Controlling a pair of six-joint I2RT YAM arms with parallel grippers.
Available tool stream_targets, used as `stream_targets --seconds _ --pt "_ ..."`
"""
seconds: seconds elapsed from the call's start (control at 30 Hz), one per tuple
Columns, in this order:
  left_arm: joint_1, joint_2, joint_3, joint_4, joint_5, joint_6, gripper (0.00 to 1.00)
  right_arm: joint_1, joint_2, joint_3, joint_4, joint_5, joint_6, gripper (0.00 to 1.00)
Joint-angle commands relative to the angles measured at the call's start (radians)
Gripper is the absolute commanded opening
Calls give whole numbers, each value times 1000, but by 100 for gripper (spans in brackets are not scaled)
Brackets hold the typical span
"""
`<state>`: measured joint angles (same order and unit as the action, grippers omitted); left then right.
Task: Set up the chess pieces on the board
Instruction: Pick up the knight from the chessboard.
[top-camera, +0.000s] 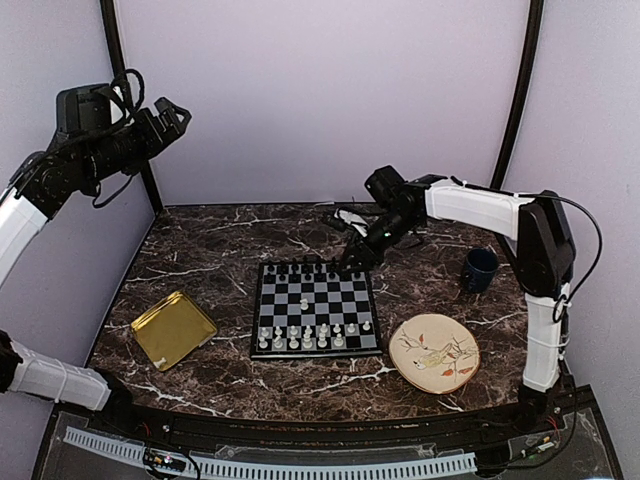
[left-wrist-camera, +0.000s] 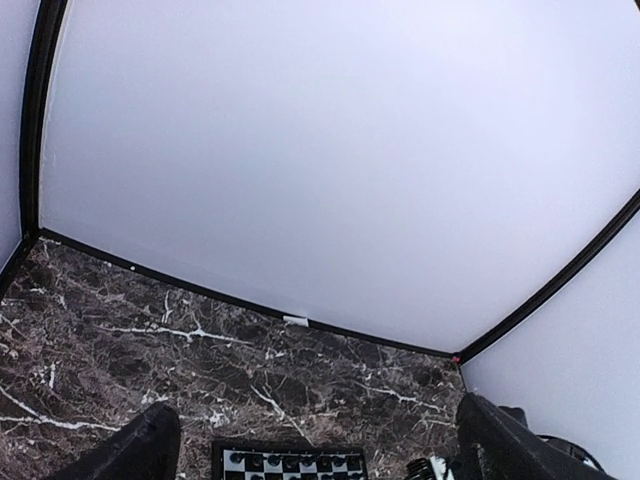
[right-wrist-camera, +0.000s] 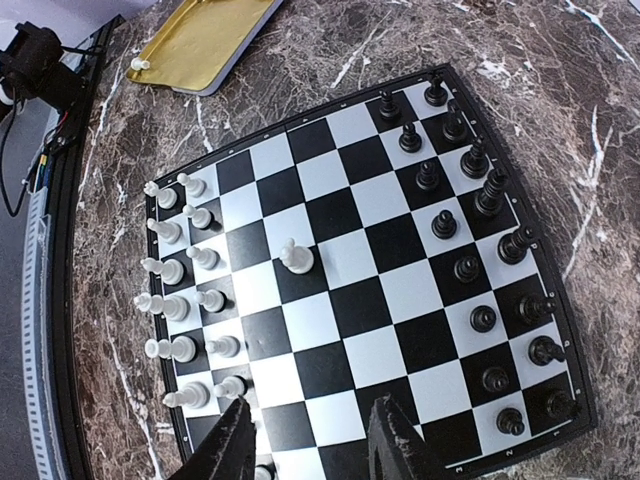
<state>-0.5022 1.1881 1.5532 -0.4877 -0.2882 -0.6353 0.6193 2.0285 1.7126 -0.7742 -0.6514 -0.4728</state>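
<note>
1. The board (top-camera: 335, 295) lies flat in the middle of the dark marble table (top-camera: 200, 250). It sits between a gold tray (top-camera: 173, 328) toward the left edge and a painted plate (top-camera: 434, 352) toward the near right.
2. The white chess pieces (top-camera: 310, 338) stand in two rows along the board's near edge. How many stand at the right end is hard to tell, since a finger hides that corner in the wrist view.
3. One lone white piece (right-wrist-camera: 296, 257) stands upright on a dark square near the board's middle.
4. Another small white piece (right-wrist-camera: 140, 65) sits on the tray, off the board.
5. The black pieces (right-wrist-camera: 444, 224) line the board's far edge.
6. The right gripper (right-wrist-camera: 315, 440) hovers over the board's far right corner, its jaws apart with nothing between them.
7. The left gripper (top-camera: 178, 115) is raised high above the table's far left corner, jaws spread wide and empty.
8. A dark blue cup (top-camera: 480, 270) stands near the table's right edge.
</note>
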Motion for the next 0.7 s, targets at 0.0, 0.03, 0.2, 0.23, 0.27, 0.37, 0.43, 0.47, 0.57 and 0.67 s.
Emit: stream_targets --seconds 0.0,0.03,0.2,0.23,0.27,0.37,0.43,0.47,0.57,0.67 --pt "-1 -9 -33 75 0 -5 99 43 53 68 -29 51 -10 40" --pt "-2 -6 -31 87 6 7 99 53 77 90 -37 62 -11 40" --pt "-1 3 -19 141 -27 85 99 85 166 198 -70 57 -14 39" --pt "-2 3 -16 146 -36 102 99 89 180 215 -72 52 -11 39" --pt "-1 3 -12 150 -46 119 99 94 193 232 -76 46 -10 39" --pt "-2 -4 -31 175 -92 160 99 109 221 268 -82 41 -9 39" --pt "-1 -3 -76 208 -138 178 99 117 231 279 -76 43 -12 39" --pt "-2 0 -101 217 -165 187 99 121 236 281 -71 48 -12 39" --pt "-1 -15 -233 309 -165 314 99 134 245 293 -78 58 -23 39" --pt "-1 -98 -457 547 -53 505 99 147 235 277 -65 81 -41 39"
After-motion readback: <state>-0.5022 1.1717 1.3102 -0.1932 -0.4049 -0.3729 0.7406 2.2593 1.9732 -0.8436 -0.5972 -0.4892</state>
